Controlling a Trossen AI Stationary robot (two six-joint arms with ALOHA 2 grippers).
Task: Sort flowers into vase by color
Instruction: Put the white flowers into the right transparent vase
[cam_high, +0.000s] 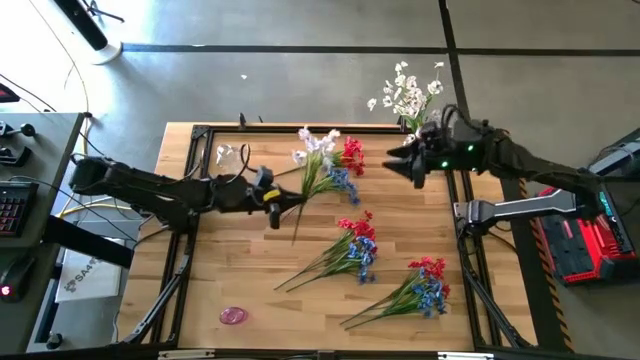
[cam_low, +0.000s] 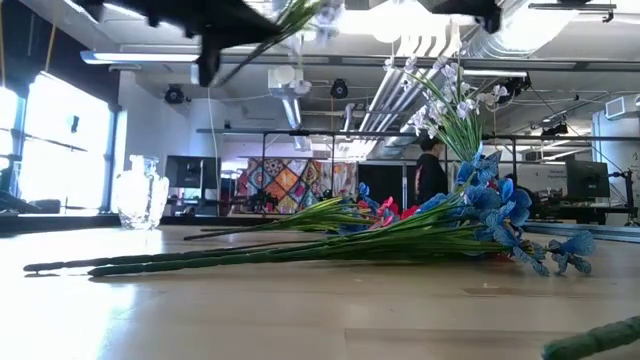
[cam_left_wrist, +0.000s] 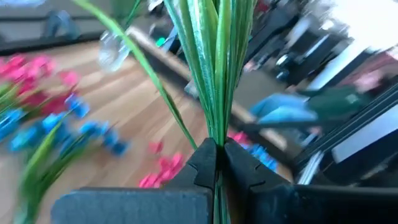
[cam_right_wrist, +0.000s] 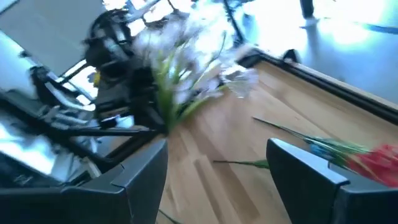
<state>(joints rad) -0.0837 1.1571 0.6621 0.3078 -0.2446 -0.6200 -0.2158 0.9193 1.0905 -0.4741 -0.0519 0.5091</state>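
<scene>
My left gripper (cam_high: 281, 203) is over the middle of the table, shut on a white-blossomed spray (cam_high: 318, 146) that is lifted clear; the low view shows its stems (cam_low: 262, 38) high above the board. Red and blue blossoms (cam_high: 347, 165) show just beyond it. Two mixed red and blue bunches (cam_high: 352, 246) (cam_high: 425, 283) lie flat on the wood. More white flowers (cam_high: 407, 92) stand at the far right edge; their base is hidden by my right arm. My right gripper (cam_high: 398, 160) hovers open near them, touching nothing. A clear glass vase (cam_high: 231, 156) stands at the far left. My left gripper pinches a bundle of thin green stems (cam_left_wrist: 216, 127) between its two fingers (cam_left_wrist: 200, 167), partway along their length. The fingers lie across the stems. The spray is lifted clear of the table, blossoms toward the far right and the stem ends (cam_high: 295, 236) trailing toward the near edge.
A raised black frame (cam_high: 190, 200) borders the wooden board. A small pink object (cam_high: 233, 316) lies near the near left edge. A person (cam_low: 431, 172) stands in the room beyond the table. Bare wood shows at the near left (cam_high: 230, 265).
</scene>
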